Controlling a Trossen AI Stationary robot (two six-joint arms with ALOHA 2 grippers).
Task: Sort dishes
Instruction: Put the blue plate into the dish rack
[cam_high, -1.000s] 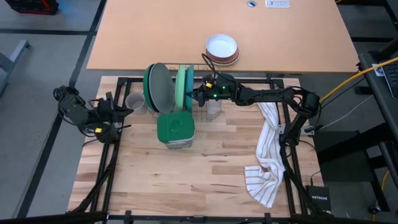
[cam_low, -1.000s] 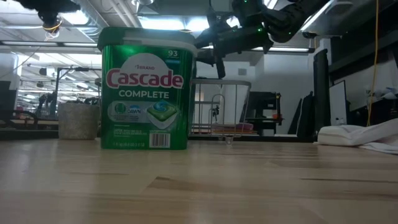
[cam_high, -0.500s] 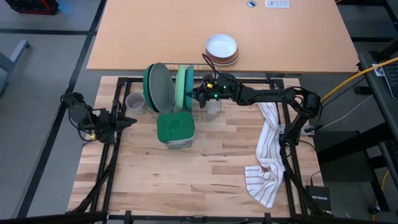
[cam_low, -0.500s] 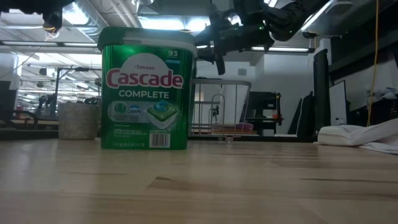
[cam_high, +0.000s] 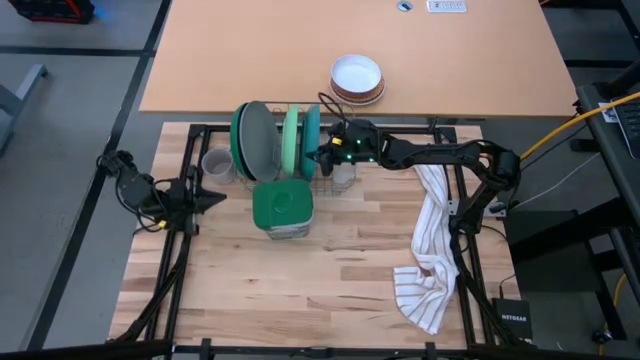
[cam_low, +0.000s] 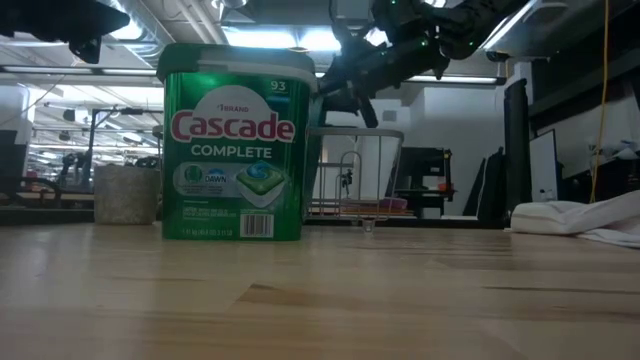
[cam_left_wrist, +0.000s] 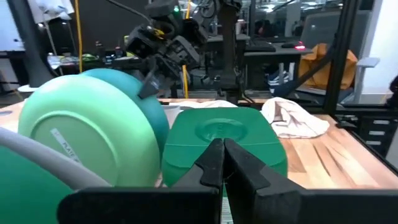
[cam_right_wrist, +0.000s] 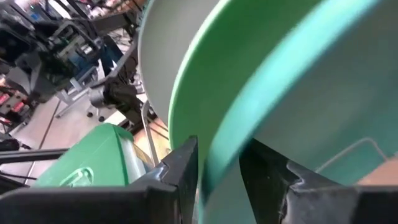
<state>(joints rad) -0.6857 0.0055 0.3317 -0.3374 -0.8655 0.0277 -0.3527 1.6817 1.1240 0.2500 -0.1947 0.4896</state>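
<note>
Several plates stand on edge in a wire rack (cam_high: 330, 180): dark green (cam_high: 239, 140), grey (cam_high: 257, 138), light green (cam_high: 291, 140) and teal (cam_high: 312, 130). A grey mug (cam_high: 216, 163) stands on the table to the left of them. My right gripper (cam_high: 322, 156) reaches in level from the right and is part open around the teal plate (cam_right_wrist: 298, 74). My left gripper (cam_high: 212, 197) hovers shut and empty by the table's left edge, pointing level toward the green tub (cam_high: 282, 207). My right gripper pinches the teal plate's rim (cam_right_wrist: 222, 155) between its two fingers (cam_right_wrist: 181, 167), one on each face. It comes nearly level from the table's right side. The plate stands on edge next to the light green plate (cam_right_wrist: 205, 81); its lower edge is hidden.
A green Cascade tub (cam_low: 238, 140) stands in front of the rack and hides the plates in the low view. A white striped towel (cam_high: 430, 250) lies on the table at the right. A white bowl (cam_high: 357, 76) on brown-rimmed ones sits on the far table.
My left gripper has sunk and swung a little toward the table's near edge, staying shut. My right gripper has tipped in place, and the teal plate now stands a little apart from the light green one, toward the right.
</note>
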